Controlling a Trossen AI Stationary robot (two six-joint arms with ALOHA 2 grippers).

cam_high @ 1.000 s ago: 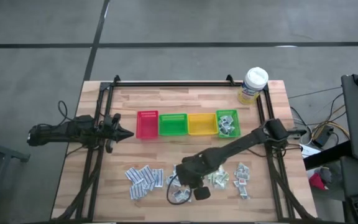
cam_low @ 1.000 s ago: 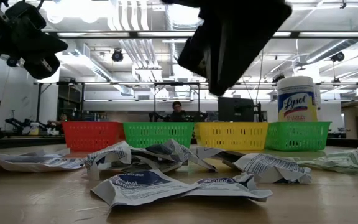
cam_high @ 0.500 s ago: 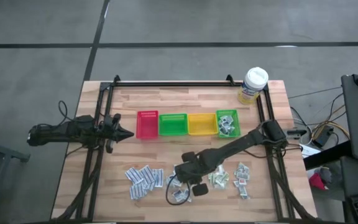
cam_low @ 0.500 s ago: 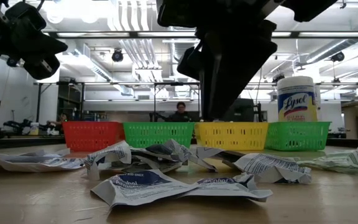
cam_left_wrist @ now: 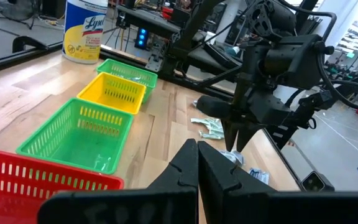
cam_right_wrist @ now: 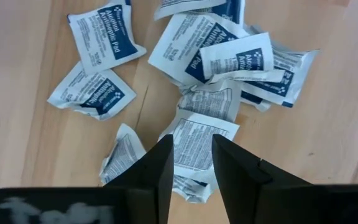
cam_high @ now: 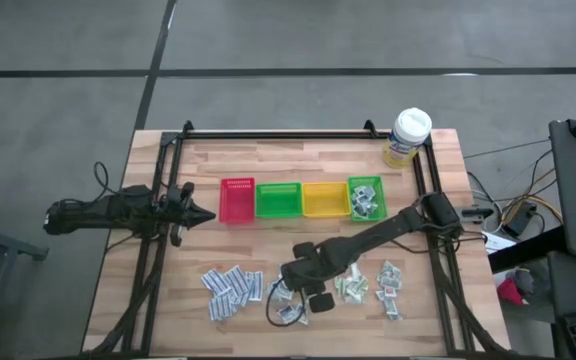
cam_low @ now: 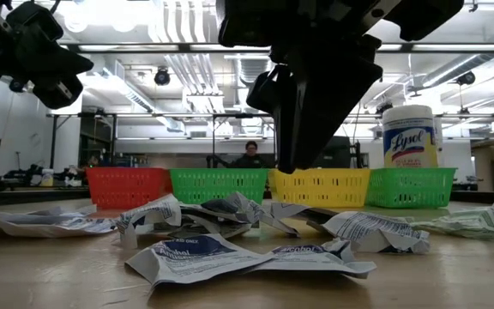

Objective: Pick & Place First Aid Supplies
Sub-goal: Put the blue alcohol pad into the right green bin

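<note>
The right arm reaches from 3 o'clock toward the centre, its wrist bent so the right claw (cam_high: 290,297) points straight down — fingers (cam_right_wrist: 160,165) parted by a narrow gap, holding nothing. The left arm waits at 9 o'clock, level, its left claw (cam_high: 208,214) shut — tips together.

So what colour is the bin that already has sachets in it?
Green, the bin nearest the wipes tub; the high view shows it best.
</note>
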